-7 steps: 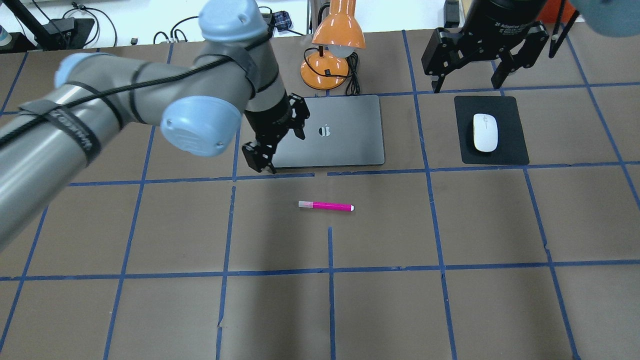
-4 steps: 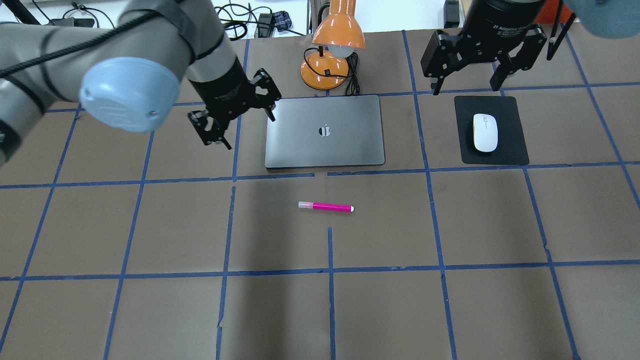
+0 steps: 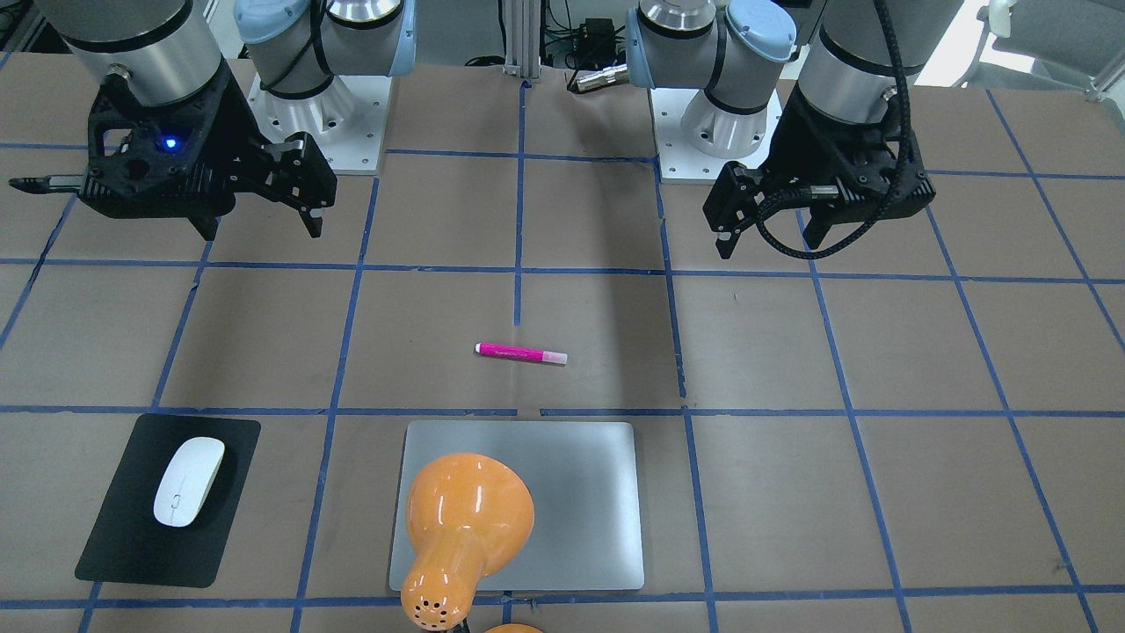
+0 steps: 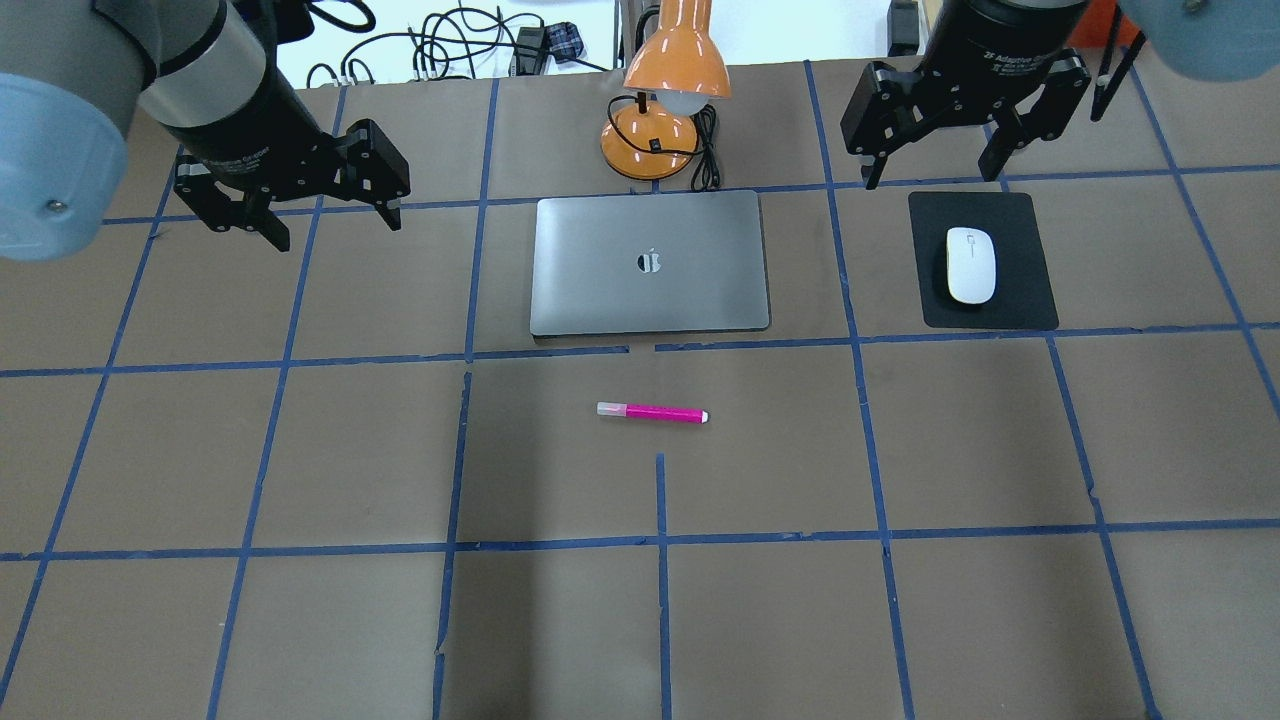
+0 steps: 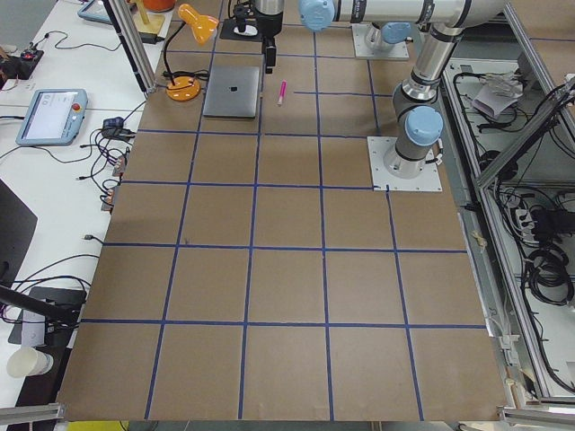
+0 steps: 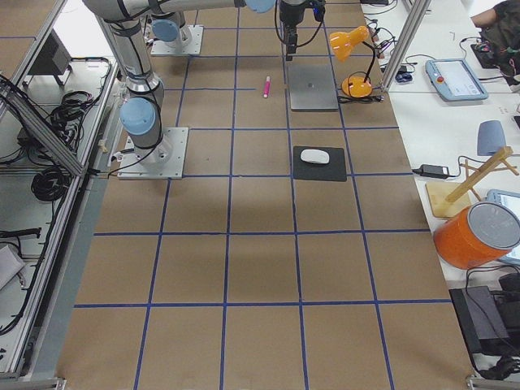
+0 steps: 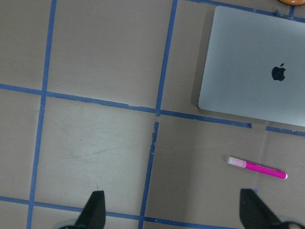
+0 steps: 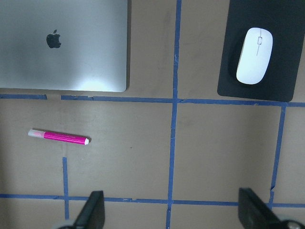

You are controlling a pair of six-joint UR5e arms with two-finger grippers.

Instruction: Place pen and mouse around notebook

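The silver-grey notebook (image 4: 600, 290) lies closed at the table's far middle. The pink pen (image 4: 652, 412) lies flat on the table just in front of it, apart from its near edge. To the right, the white mouse (image 4: 971, 264) rests on a black mat (image 4: 1025, 305). My left gripper (image 4: 333, 232) hangs open and empty, well to the left of the notebook. Above the mat's far edge, my right gripper (image 4: 932, 176) is open and empty as well. Pen (image 7: 257, 168) and notebook (image 7: 257, 67) show in the left wrist view; the right wrist view holds the mouse (image 8: 255, 55).
An orange desk lamp (image 4: 665, 100) stands just behind the notebook, its cord beside its base. In the front-facing view the lamp's head (image 3: 466, 519) covers part of the notebook (image 3: 580, 501). Blue tape lines grid the brown table.
My left arm has swung left and back, away from the notebook's left edge, and its gripper has turned. The right gripper, pen, mouse and notebook have stayed put.
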